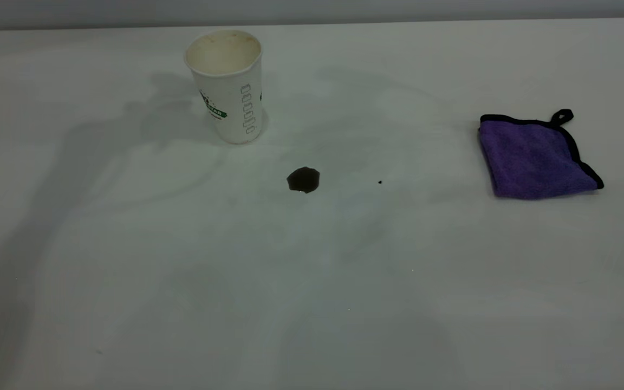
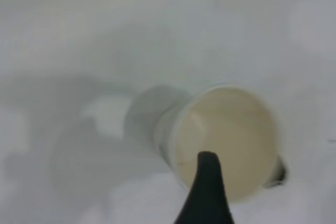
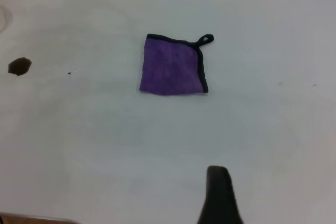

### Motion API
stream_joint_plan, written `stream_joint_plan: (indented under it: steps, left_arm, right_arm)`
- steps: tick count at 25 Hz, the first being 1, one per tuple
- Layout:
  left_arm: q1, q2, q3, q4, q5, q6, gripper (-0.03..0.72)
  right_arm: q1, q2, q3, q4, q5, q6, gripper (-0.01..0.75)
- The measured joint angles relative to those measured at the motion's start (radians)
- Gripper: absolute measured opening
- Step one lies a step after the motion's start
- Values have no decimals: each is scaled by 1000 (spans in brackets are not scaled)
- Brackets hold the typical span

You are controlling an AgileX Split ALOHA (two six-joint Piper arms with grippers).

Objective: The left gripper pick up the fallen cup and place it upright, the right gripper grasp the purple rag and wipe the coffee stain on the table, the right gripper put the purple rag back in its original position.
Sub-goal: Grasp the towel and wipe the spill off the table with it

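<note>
The fallen cup (image 1: pixel 229 86) stands upright at the back left of the table (image 1: pixel 312 303), mouth up, with no gripper touching it. In the left wrist view I look down into its cream inside (image 2: pixel 226 140); my left gripper (image 2: pixel 260 182) hovers above it, open, with one dark fingertip (image 2: pixel 207 182) showing. The coffee stain (image 1: pixel 303 180) (image 3: pixel 19 66) lies in front of the cup, slightly to its right. Far to the right the purple rag (image 1: pixel 537 157) (image 3: pixel 173 65) lies flat. My right gripper (image 3: pixel 237 184) is well short of the rag, open and empty. Neither arm shows in the exterior view.
A tiny black speck (image 1: pixel 380 182) (image 3: pixel 70 72) sits on the table between the stain and the rag. The table's back edge (image 1: pixel 312 24) runs just behind the cup. Arm shadows fall across the left and middle of the tabletop.
</note>
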Motion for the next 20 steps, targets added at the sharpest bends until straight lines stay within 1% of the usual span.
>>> stream_joint_plan:
  steps: [6,11,16,20]
  left_arm:
    - [23,-271,-2,107,197,-14,637]
    - [40,-482,-2,234,409,-125,608]
    - [41,-639,11,405,410,-256,576]
    - [41,-787,98,494,410,-330,562]
  right_arm:
    - [0,0,0,0,0,0,588]
    - [0,0,0,0,0,0,588]
    - [0,0,0,-1,0,0,588]
    - [0,0,0,-1,0,0,588]
